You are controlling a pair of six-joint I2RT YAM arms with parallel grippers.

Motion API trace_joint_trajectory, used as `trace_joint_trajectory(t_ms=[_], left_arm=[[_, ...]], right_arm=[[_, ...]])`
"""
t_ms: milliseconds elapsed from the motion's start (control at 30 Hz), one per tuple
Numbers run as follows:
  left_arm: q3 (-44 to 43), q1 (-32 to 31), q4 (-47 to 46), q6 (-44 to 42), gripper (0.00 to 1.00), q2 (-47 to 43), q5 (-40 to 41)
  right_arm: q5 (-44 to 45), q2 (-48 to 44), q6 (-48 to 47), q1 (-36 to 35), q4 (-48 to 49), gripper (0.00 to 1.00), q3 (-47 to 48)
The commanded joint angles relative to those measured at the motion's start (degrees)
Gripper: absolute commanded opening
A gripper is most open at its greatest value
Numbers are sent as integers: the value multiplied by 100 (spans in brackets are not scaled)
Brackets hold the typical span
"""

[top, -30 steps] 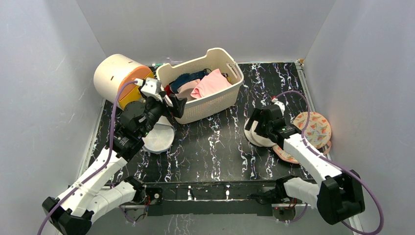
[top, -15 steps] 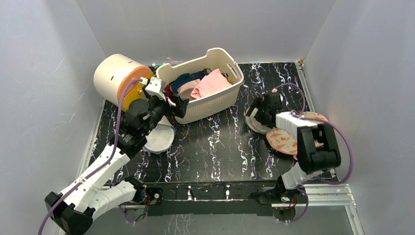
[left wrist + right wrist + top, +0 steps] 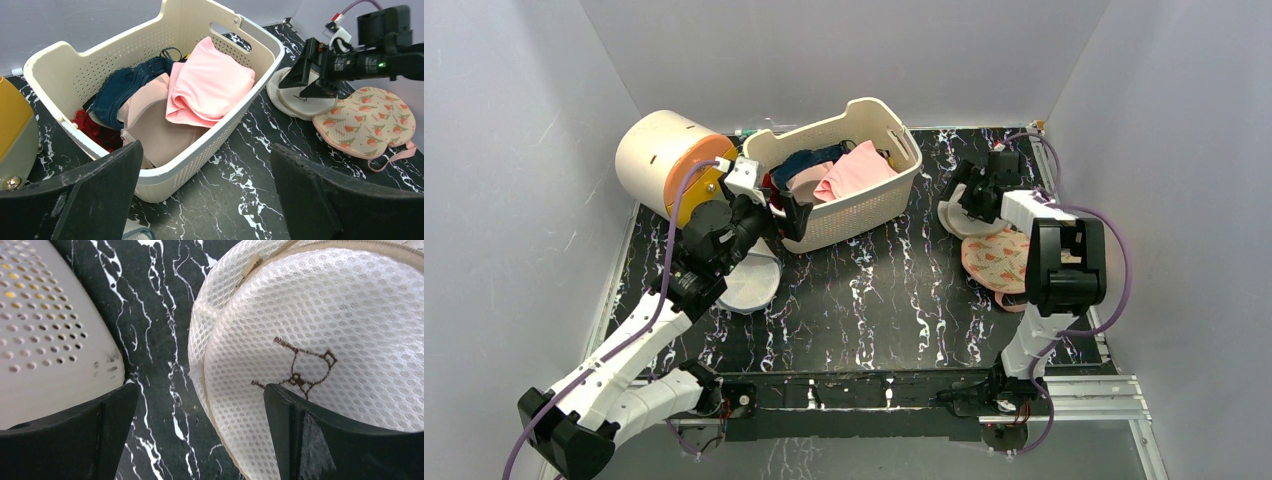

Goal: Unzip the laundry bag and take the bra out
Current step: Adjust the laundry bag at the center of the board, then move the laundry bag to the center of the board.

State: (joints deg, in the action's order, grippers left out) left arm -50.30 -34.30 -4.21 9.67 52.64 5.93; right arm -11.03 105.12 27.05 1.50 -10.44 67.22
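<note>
The laundry bag (image 3: pixel 996 258) lies closed and flat on the right of the table, beige with red-orange flowers and pink trim; it also shows in the left wrist view (image 3: pixel 367 122). My right gripper (image 3: pixel 974 192) is open and hovers just behind it, over the edge of a white dome mesh bag (image 3: pixel 300 315). One finger is above the mesh and the other is above bare table. My left gripper (image 3: pixel 210 200) is open and empty, high at the front left of the basket (image 3: pixel 894 190). The black bra is hidden.
The cream basket holds a pink garment (image 3: pixel 210 85), a dark blue one (image 3: pixel 125 85) and a beige one. A cream cylinder with an orange face (image 3: pixel 664 160) stands at the back left. A white mesh disc (image 3: pixel 749 285) lies under my left arm. The dome bag (image 3: pixel 959 222) touches the laundry bag.
My right arm has swung from the front right toward the back. The white dome bag has shifted back and slightly right with it, and the floral bag back and left. My left gripper has barely moved.
</note>
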Motion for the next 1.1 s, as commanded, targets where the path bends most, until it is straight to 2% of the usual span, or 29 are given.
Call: trace_joint_trajectory(t_ms=[0, 200, 300, 367, 533, 767, 1067], left_arm=[[-192, -16, -118, 0, 98, 22, -54], [-265, -23, -69, 72, 98, 36, -250], [-159, -17, -168, 105, 98, -25, -231], [-162, -18, -130, 114, 98, 51, -178], [-177, -18, -140, 122, 98, 100, -220], [-215, -16, -89, 138, 98, 205, -264], [-242, -15, -80, 203, 98, 247, -322]], right_arm=[[-496, -987, -306, 26, -237, 98, -113], [1055, -2930, -219, 34, -668, 98, -1159], [1983, -3594, -78, 119, -753, 98, -1699], [2230, -3872, -38, 327, -679, 98, -2047], [1983, -3829, 141, 839, -491, 98, -2371], [1221, -3032, 59, 870, -650, 98, -2427], [-9, -3398, 477, 709, -608, 98, -3436]])
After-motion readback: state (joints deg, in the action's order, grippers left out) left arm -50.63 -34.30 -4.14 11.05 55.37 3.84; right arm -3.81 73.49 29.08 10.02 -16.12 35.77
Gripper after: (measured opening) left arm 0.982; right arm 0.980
